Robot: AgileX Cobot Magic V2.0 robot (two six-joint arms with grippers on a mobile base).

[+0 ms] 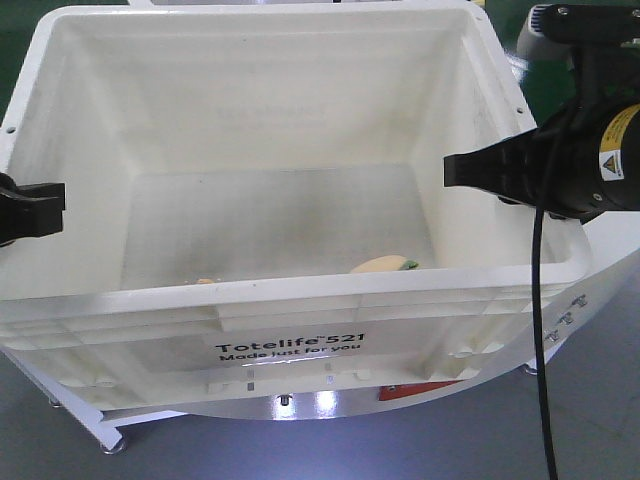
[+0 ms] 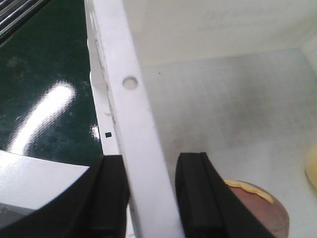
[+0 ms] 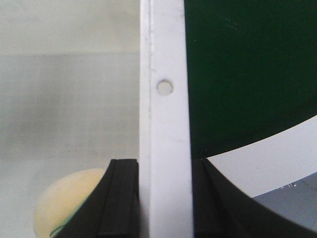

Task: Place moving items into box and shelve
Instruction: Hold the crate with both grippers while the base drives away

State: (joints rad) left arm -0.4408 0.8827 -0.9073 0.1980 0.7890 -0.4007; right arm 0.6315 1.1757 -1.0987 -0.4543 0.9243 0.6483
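Note:
The white box [image 1: 300, 292], printed "Totelife 521", fills the front view. Two moving items lie on its floor near the front wall. The pale yellow lump with a green edge [image 1: 383, 265] also shows in the right wrist view [image 3: 64, 198]. Only a sliver of the greyish-pink lump [image 1: 205, 281] clears the wall, and more of it shows in the left wrist view [image 2: 267, 215]. My left gripper [image 2: 153, 198] straddles the box's left rim [image 2: 130, 99], shut on it. On the opposite side my right gripper [image 3: 165, 198] is shut on the right rim [image 3: 166, 114].
The box is held above a white rounded platform [image 1: 610, 250] with a red label under its front. Dark green surface [image 3: 247, 64] lies outside both rims. A black cable [image 1: 540, 330] hangs from the right arm past the box's right front corner. Grey floor [image 1: 600, 420] lies below.

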